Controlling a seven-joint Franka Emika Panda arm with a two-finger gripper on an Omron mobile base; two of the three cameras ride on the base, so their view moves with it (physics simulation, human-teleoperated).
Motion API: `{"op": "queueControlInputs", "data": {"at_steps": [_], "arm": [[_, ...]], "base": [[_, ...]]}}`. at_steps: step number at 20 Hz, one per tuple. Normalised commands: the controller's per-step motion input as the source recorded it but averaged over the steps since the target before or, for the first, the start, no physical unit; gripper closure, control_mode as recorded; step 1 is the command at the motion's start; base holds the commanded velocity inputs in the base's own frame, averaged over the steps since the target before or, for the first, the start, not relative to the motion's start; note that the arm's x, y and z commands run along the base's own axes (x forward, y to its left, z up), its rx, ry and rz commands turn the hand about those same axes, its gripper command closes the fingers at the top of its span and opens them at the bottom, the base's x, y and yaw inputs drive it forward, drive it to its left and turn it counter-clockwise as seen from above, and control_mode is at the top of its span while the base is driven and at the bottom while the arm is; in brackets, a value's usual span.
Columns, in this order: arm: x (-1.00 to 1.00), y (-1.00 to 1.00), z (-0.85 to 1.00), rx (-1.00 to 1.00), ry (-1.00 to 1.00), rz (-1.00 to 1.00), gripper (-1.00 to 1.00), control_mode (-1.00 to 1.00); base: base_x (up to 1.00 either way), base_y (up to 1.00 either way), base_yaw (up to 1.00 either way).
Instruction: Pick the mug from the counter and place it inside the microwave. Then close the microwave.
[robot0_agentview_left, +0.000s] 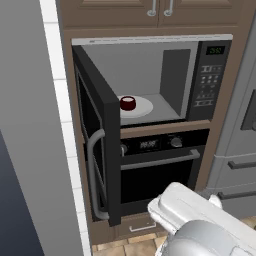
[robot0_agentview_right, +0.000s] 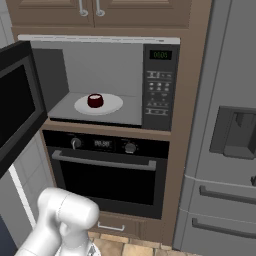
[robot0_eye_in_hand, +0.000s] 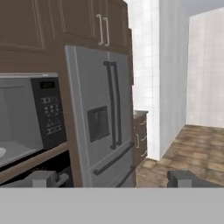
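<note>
Fingertips of the end effector (robot0_eye_in_hand: 116, 179) rise at the bottom of the hand view, spread wide apart with nothing between them; it holds nothing and looks toward the fridge (robot0_eye_in_hand: 103, 118) rather than the microwave (robot0_agentview_left: 150, 80); the mug (robot0_agentview_left: 128, 103) already sits inside, on the white turntable (robot0_agentview_left: 142, 107), near the plate's left part as seen from the left base view and upright; so the placing looks done and only the closing remains; the door (robot0_agentview_left: 97, 135) stands swung out to the left, roughly square to the cabinet front, its vertical bar handle (robot0_agentview_left: 94, 172) facing outward; the door is stiff, hinged and probably light to swing, with a smooth dark window that may slip under a fingertip; I would judge the best contact to be on its outer face near the free edge or behind the handle, pushing it round toward the keypad (robot0_agentview_left: 208, 82); the mug is small and hard, standing well back from the opening, so the door should clear it.
</note>
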Motion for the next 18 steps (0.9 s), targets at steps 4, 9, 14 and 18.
{"op": "queueControlInputs", "data": {"at_steps": [4,9,14,18], "arm": [[0.01,0.64,0.00,-0.07,0.00,-0.21,-1.00,-1.00],[0.00,0.56,0.00,-0.02,0.00,-0.04,-1.00,-1.00],[0.04,0.31,-0.02,0.00,0.00,0.06,-1.00,-1.00],[0.20,0.33,-0.02,0.00,0.00,0.07,-1.00,-1.00]], "base": [[0.00,0.00,0.00],[0.00,0.00,0.00],[0.00,0.00,0.00],[0.00,0.00,0.00]]}}
